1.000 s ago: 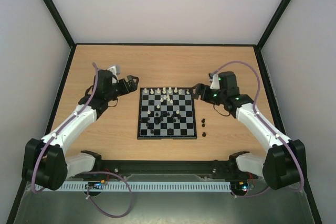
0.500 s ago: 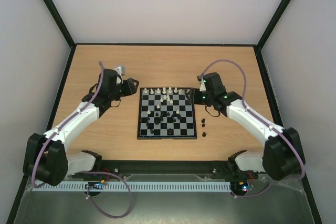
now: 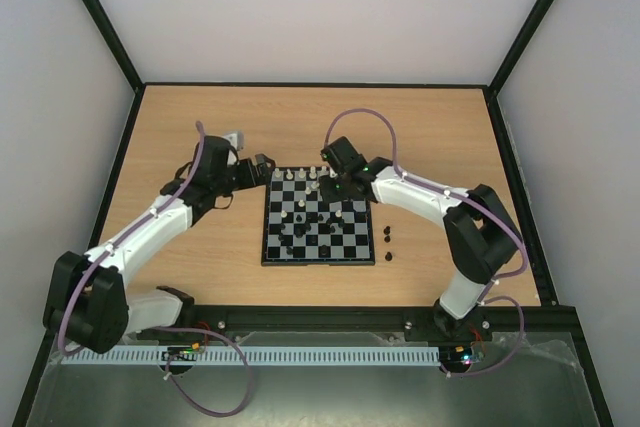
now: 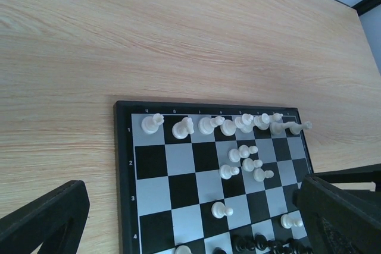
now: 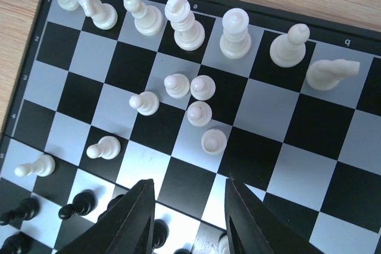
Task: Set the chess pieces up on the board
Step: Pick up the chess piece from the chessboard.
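Observation:
The board [image 3: 357, 247] lies in the middle of the table. Cream-white chess pieces [image 3: 316, 175] line its far row, and a loose cluster of white pawns [image 5: 190, 96] stands just in front of them. Black pieces [image 3: 305, 222] are scattered mid-board, some of them at my right gripper's fingers [image 5: 77, 203]. My right gripper [image 5: 187, 185] hovers over the board [image 5: 333, 141] just short of the pawn cluster, jaws apart with nothing between them. My left gripper [image 3: 263, 169] hangs wide open by the board's far-left corner, with the board [image 4: 155, 194] below its fingers [image 4: 47, 218].
Three small black pieces [image 3: 387, 237] stand on the wooden table just off the board's right edge. Black frame rails border the table on all sides. The right arm's cable arcs above the board's far edge [image 3: 365, 117].
My right arm has swung left from beside the board's right edge to over its far middle, its jaws narrowing. My left gripper has edged right, towards the board's corner.

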{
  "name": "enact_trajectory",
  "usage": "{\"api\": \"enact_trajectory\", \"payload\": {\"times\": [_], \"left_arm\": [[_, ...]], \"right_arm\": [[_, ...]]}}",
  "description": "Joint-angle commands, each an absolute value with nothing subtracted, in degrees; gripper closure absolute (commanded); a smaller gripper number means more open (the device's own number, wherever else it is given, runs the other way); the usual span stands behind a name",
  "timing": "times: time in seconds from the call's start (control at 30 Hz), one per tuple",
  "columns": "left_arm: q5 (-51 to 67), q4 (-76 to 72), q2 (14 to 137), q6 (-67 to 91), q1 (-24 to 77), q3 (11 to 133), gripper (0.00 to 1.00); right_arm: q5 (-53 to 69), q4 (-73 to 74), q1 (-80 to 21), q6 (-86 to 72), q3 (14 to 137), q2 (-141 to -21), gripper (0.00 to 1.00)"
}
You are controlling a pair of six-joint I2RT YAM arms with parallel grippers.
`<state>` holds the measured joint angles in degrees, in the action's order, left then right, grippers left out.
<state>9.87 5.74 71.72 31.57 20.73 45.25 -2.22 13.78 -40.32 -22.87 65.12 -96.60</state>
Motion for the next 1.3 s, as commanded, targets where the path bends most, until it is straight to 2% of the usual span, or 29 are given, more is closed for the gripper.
{"api": "enact_trajectory", "payload": {"times": [0.0, 0.13, 0.3, 1.27], "left_arm": [[8.2, 7.1, 68.2, 32.3, 20.9, 43.8, 0.0], [8.2, 6.6, 66.6, 32.2, 20.9, 42.7, 0.0], [7.3, 6.1, 65.8, 32.2, 20.9, 41.7, 0.0], [7.7, 4.7, 67.7, 32.1, 20.9, 41.4, 0.0]], "right_arm": [[-6.7, 20.1, -42.0, -21.0, 69.1, -99.9, 0.68], [-9.0, 21.4, -42.4, -20.8, 70.8, -102.1, 0.75], [-10.4, 21.7, -42.5, -20.6, 71.8, -104.0, 0.78], [-11.7, 19.6, -42.4, -20.4, 74.1, -108.8, 0.77]]}}
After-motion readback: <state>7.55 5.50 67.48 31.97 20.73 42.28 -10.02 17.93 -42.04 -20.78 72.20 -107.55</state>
